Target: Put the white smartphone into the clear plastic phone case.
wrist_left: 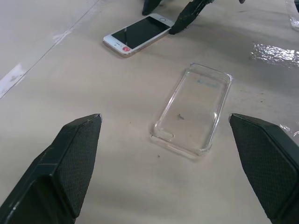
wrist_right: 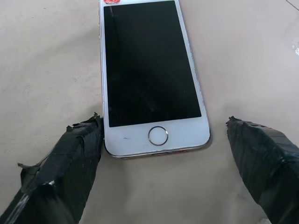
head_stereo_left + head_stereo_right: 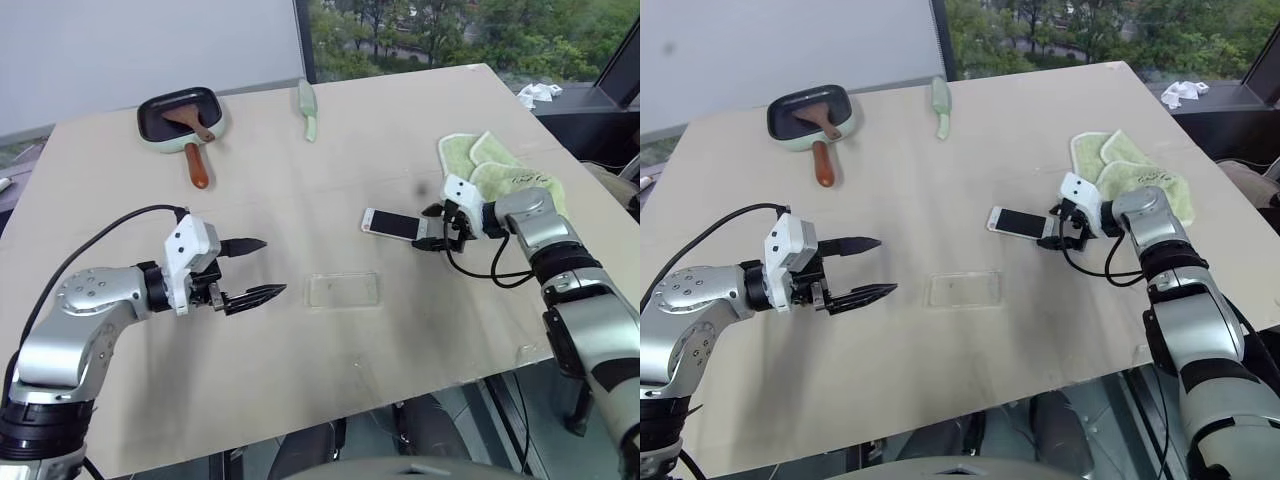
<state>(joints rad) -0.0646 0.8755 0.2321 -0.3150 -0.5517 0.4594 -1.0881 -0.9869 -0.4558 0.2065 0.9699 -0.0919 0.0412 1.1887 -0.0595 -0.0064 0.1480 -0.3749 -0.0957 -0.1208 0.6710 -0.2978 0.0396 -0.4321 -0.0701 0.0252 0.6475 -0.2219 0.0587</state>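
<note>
- Fingers of the right gripper (image 2: 156, 135) stand apart astride the home-button end of the slim white smartphone with dark glossy screen (image 2: 149, 74); one finger touches its edge
- Left gripper (image 3: 255, 270) fingers spread wide, holding nothing
- Thin clear plastic phone case (image 3: 344, 290) lies flat on the beige table (image 3: 330, 180), between the grippers, near the phone
</note>
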